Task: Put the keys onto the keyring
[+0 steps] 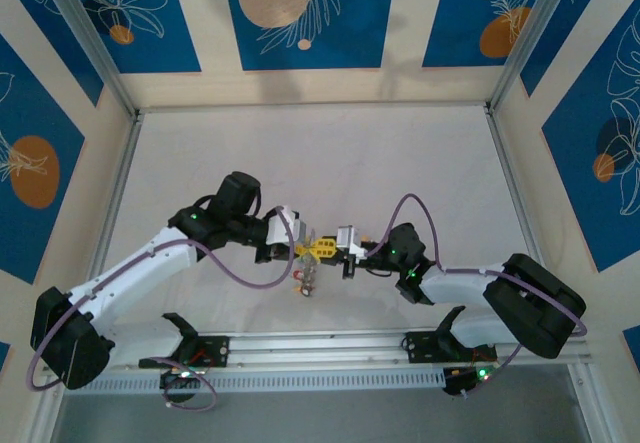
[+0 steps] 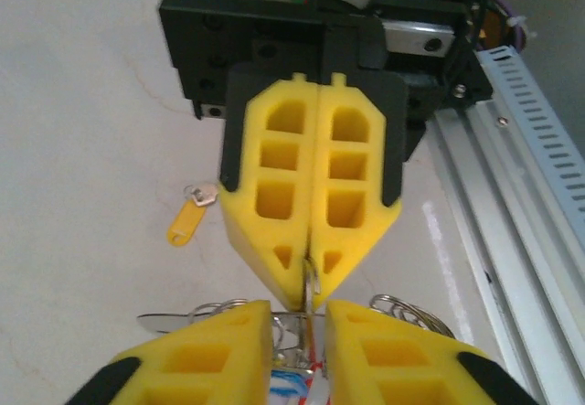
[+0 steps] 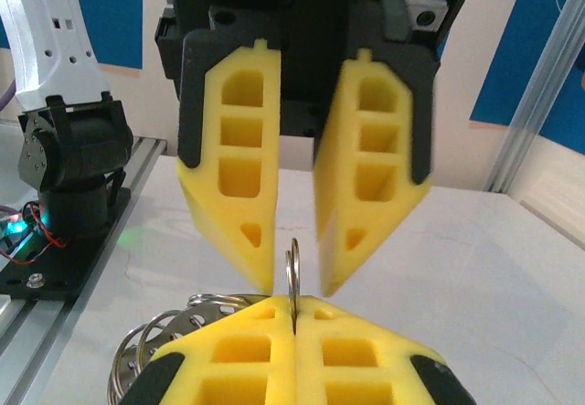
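One grip holds: the right end effector (image 3: 294, 309) clamps the keyring (image 3: 292, 257); the left end effector (image 2: 299, 318), slightly parted, should close squarely without twisting it.

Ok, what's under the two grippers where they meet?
A bunch of tagged keys below the keyring. Most of the ring hides between yellow fingers.

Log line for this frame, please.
right end effector: shut on keyring | left end effector: open, straddling keyring | yellow-tagged key: loose on table
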`<state>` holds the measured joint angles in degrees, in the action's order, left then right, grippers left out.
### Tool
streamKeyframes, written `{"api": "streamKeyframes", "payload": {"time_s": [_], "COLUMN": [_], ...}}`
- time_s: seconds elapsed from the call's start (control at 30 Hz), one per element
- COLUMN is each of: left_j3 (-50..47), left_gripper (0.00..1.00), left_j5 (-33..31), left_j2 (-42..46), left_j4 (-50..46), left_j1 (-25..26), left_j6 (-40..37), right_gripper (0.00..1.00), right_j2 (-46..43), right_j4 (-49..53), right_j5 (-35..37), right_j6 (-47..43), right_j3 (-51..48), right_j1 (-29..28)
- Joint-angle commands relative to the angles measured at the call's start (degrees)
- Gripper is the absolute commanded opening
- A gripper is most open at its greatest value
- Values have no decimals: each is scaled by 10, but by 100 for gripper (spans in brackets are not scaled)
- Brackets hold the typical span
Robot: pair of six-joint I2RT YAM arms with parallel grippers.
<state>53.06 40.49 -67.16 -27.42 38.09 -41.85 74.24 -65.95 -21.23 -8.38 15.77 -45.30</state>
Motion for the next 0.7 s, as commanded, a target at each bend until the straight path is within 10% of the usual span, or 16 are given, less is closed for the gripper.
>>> {"api": "streamKeyframes", "payload": {"time_s": [0.0, 0.67], "left_j3": [20, 5], "left_gripper": [15, 2], "left_j5": [43, 32], "left_j2": [-15, 4], "left_j4": [-38, 7], "left_j1": [-5, -6], "left_j6": [-28, -5], "right_gripper": [0, 0], "right_j2": [0, 9], "right_j4": [-63, -60], "right_j5": [2, -6], "right_j6": [9, 12], "right_j3": [-7, 0], "right_j1": [4, 7]}}
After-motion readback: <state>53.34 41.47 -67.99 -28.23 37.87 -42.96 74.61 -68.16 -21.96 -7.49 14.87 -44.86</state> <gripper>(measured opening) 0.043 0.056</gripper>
